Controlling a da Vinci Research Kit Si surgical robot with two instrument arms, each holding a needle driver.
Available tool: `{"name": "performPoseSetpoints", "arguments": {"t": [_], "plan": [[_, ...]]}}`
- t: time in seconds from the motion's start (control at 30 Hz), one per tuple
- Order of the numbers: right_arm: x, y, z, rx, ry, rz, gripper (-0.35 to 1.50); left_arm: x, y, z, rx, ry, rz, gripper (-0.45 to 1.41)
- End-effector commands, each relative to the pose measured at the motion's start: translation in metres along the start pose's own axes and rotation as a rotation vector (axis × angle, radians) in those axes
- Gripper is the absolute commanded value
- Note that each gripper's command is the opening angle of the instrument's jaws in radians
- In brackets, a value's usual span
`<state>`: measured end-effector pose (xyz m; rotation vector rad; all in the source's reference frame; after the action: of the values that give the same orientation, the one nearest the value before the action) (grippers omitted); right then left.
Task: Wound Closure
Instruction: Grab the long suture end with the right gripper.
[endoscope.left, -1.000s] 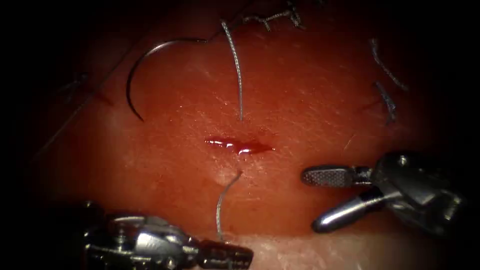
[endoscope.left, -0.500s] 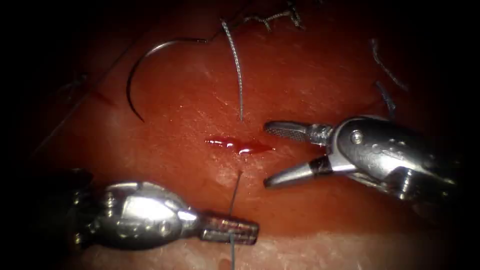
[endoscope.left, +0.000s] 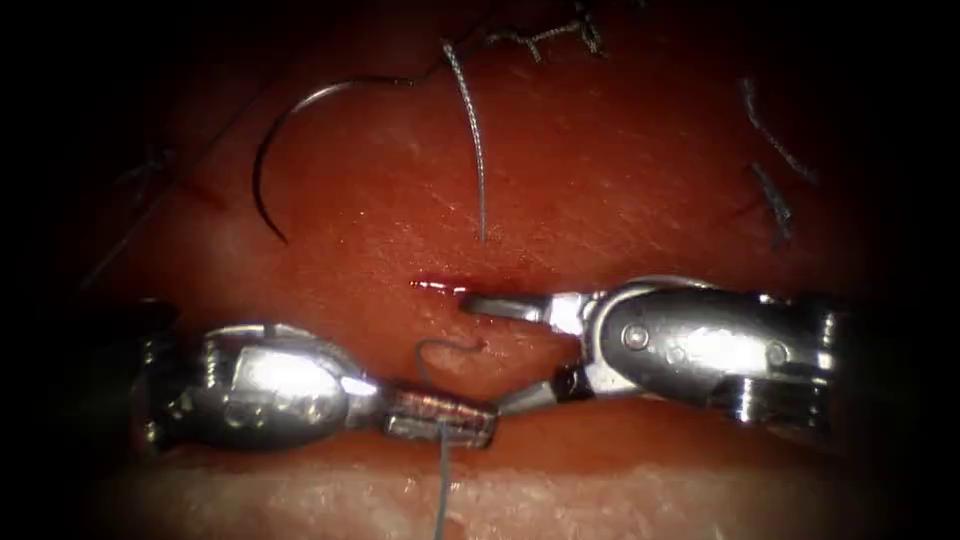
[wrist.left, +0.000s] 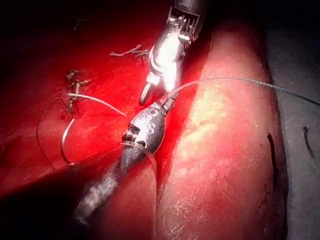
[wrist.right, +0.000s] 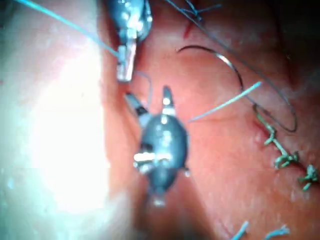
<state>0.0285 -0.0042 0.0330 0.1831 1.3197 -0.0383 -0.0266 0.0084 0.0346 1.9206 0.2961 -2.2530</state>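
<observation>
The short cut (endoscope.left: 437, 286) holds red fluid at mid tissue. The curved needle (endoscope.left: 290, 118) (wrist.right: 220, 56) lies free on the tissue, up and left of the cut, held by neither tool. My left tool (endoscope.left: 488, 425) (wrist.left: 167, 102) is shut on the thread (endoscope.left: 440, 480) just below the cut. A slack curl of thread (endoscope.left: 447, 345) stands above its jaws. My right tool (endoscope.left: 482, 354) (wrist.right: 149, 97) stands open with nothing in it. Its upper jaw lies along the cut and its lower jaw reaches the left tool's tips.
A second thread strand (endoscope.left: 476, 150) runs from the top down to just above the cut. Knotted stitches (endoscope.left: 545, 35) (wrist.right: 280, 150) and cut thread ends (endoscope.left: 775, 205) lie at the top and right. The pale tissue edge (endoscope.left: 600, 500) runs along the front.
My right tool swept left from the right side to the cut, jaws still open. My left tool rose with the thread, which went taut, then slackened into a curl.
</observation>
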Motion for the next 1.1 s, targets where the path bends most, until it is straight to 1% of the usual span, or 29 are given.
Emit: {"name": "performPoseSetpoints", "arguments": {"t": [0.03, 0.2, 0.27, 0.33, 0.43, 0.5, 0.53, 0.6, 0.73, 0.77, 0.8, 0.87, 0.97, 1.1], "plan": [[-0.0005, 0.0001, 0.0011, 0.002, -0.001, -0.008, 1.03, -0.0004, -0.0002, 0.0006, -0.001, 0.001, 0.002, -0.45], [-0.0002, 0.0003, 0.0020, -0.012, 0.019, -0.023, 0.98, -0.0005, -0.0001, 0.0008, -0.003, 0.001, 0.004, -0.45], [-0.0001, 0.0003, 0.0024, -0.016, 0.024, -0.053, 0.98, -0.0005, 0.0000, 0.0007, -0.004, 0.001, 0.005, -0.45], [-0.0001, 0.0003, 0.0028, -0.010, 0.027, -0.083, 0.94, -0.0005, 0.0000, 0.0007, -0.005, 0.002, 0.005, -0.45], [-0.0003, 0.0003, 0.0032, 0.019, 0.045, -0.115, 0.83, -0.0005, 0.0000, 0.0006, -0.005, 0.002, 0.005, -0.45], [-0.0003, 0.0001, 0.0034, 0.041, 0.057, -0.132, 0.58, -0.0005, 0.0000, 0.0006, -0.005, 0.002, 0.005, -0.45], [-0.0003, 0.0000, 0.0035, 0.054, 0.063, -0.141, 0.29, -0.0005, 0.0000, 0.0006, -0.005, 0.002, 0.005, -0.45], [-0.0004, -0.0004, 0.0037, 0.073, 0.078, -0.179, -0.01, -0.0005, 0.0000, 0.0006, -0.006, 0.002, 0.005, -0.45], [-0.0007, -0.0007, 0.0043, 0.096, 0.088, -0.190, -0.21, -0.0005, 0.0000, 0.0006, -0.006, 0.003, 0.005, -0.45], [-0.0007, -0.0008, 0.0044, 0.100, 0.090, -0.192, -0.31, -0.0004, 0.0000, 0.0006, -0.006, 0.003, 0.005, -0.45], [-0.0007, -0.0008, 0.0045, 0.105, 0.092, -0.194, -0.35, -0.0004, 0.0000, 0.0006, -0.006, 0.003, 0.005, -0.45], [-0.0007, -0.0009, 0.0045, 0.115, 0.094, -0.197, -0.35, -0.0004, 0.0000, 0.0005, -0.006, 0.003, 0.004, -0.45], [-0.0009, -0.0010, 0.0045, 0.144, 0.081, -0.204, -0.35, -0.0003, 0.0000, 0.0005, -0.007, 0.004, 0.004, -0.45], [-0.0016, -0.0011, 0.0044, 0.149, 0.053, -0.211, -0.35, -0.0001, -0.0001, 0.0003, -0.009, 0.006, 0.002, -0.45]]}}
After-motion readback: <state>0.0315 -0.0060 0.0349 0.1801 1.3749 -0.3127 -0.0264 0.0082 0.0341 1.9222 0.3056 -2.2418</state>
